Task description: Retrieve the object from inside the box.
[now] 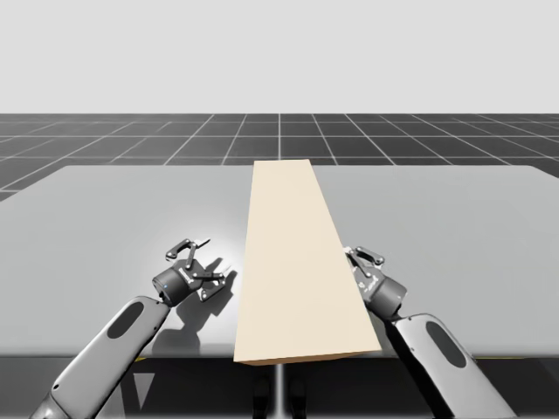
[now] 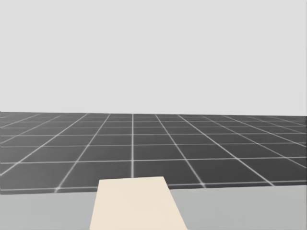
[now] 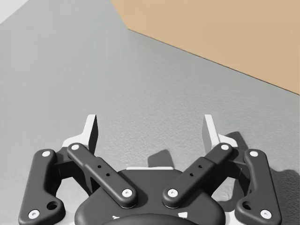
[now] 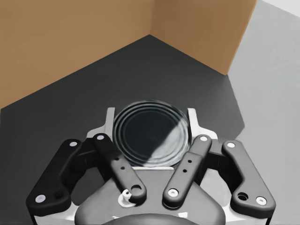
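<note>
My right gripper (image 4: 151, 116) is clamped on the one round dark can (image 4: 151, 137), a finger against each side. The can sits in the shaded corner between two walls of the single tan box (image 4: 70, 42). My left gripper (image 3: 150, 129) is spread wide and empty over the grey table (image 3: 70, 79), near the box.

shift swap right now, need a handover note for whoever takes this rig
Grippers: left gripper open, holding nothing, over the table left of the beige box; right gripper shut on the round dark object, in the box's shadowed inside at its right side.
Done: object gripped.
Left: draw it out clear of the box. Whether it is lifted yet, I cannot tell.
</note>
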You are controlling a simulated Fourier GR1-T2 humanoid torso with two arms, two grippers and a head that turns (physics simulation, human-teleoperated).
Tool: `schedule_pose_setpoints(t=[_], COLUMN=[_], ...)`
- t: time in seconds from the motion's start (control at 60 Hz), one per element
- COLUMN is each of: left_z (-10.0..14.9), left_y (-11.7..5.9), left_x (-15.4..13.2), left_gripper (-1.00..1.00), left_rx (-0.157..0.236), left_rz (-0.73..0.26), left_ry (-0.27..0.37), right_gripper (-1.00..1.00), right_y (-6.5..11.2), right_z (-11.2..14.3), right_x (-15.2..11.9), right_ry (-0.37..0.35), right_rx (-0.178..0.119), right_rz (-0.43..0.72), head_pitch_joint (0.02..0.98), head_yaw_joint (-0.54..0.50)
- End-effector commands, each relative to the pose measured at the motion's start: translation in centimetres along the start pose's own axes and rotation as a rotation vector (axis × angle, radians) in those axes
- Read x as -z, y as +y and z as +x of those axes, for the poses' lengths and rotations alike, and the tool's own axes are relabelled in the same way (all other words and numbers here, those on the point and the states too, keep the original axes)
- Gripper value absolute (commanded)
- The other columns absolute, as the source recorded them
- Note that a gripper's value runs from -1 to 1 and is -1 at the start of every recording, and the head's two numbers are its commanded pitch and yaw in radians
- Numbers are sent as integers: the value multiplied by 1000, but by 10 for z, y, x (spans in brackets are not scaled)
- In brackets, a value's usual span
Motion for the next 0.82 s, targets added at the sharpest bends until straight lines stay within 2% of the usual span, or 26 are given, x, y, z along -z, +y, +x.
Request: schedule_pose_setpoints(t=[0.017, 0.117, 0.217, 0.283, 0.333, 0.55, 0.583, 0.683, 0.817], left_z=[-1, -1, -1, -1, -1, -1, -1, -1, -2], left_y=[3, 7, 8, 8, 9, 10, 10, 11, 12], left_x=[0, -1, -2, -2, -2, -3, -3, -3, -3], left_gripper=[-1000, -1000, -1000, -1000, -1000, -1000, -1000, -1000, -1000], left_rx=[-6, -22, -27, -28, -28, -28, -28, -29, -30], left_rz=[8, 22, 27, 28, 29, 33, 34, 37, 41], left_ry=[1, -5, -7, -6, -6, -9, -9, -9, -10], right_gripper=[1000, 1000, 1000, 1000, 1000, 1000, 1000, 1000, 1000], right_y=[-54, -71, -97, -111, -116, -142, -143, -143, -139], right_z=[19, 15, 11, 19, 28, 93, 102, 128, 170], right_x=[-47, -71, -92, -96, -95, -67, -63, -48, -39], right_ry=[-77, -88, -108, -128, -142, -240, -251, -286, -385], right_rx=[-2, 18, 40, 36, 20, -5, -1, -16, -54], right_rz=[-285, -350, -425, -470, -489, -554, -557, -556, -604], head_pitch_joint=[145, 143, 140, 138, 137, 132, 131, 132, 127], head_yaw_joint=[-96, -97, -95, -97, -98, -95, -95, -91, -84])
